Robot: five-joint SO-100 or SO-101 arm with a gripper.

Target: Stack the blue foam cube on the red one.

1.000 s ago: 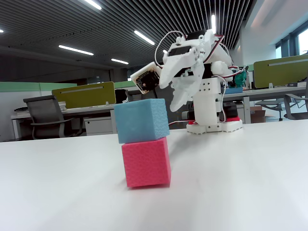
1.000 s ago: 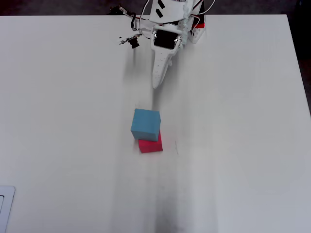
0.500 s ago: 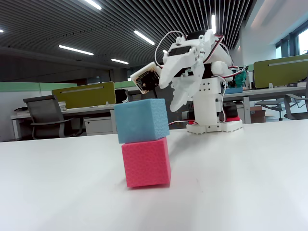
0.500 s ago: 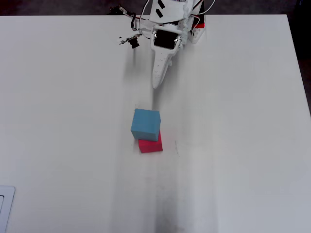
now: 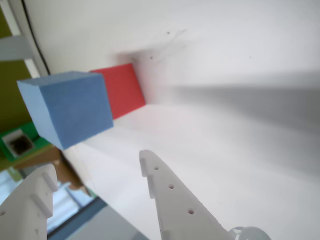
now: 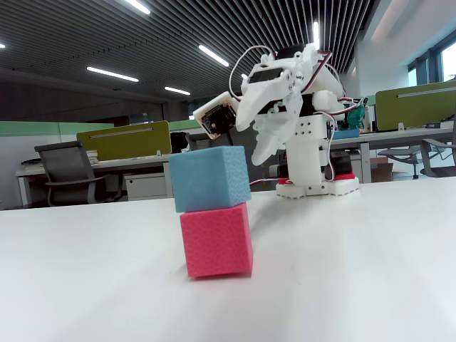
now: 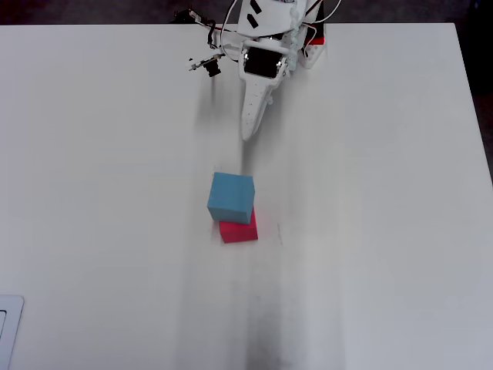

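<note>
The blue foam cube point(image 6: 210, 178) rests on top of the red one point(image 6: 216, 239), slightly offset and turned, on the white table. In the overhead view the blue cube point(image 7: 231, 196) covers most of the red cube point(image 7: 240, 230). In the wrist view the blue cube point(image 5: 70, 107) is at the left, with the red cube point(image 5: 122, 90) behind it. My gripper point(image 5: 97, 167) is open and empty, and is drawn back from the stack. It hangs above the table near the arm's base point(image 6: 265, 146), well apart from the cubes point(image 7: 248, 131).
The white arm base point(image 6: 313, 182) stands at the table's far edge point(image 7: 308, 46). A pale flat object point(image 7: 6, 331) lies at the lower-left corner of the overhead view. Bare white table point(image 7: 385, 231) surrounds the stack.
</note>
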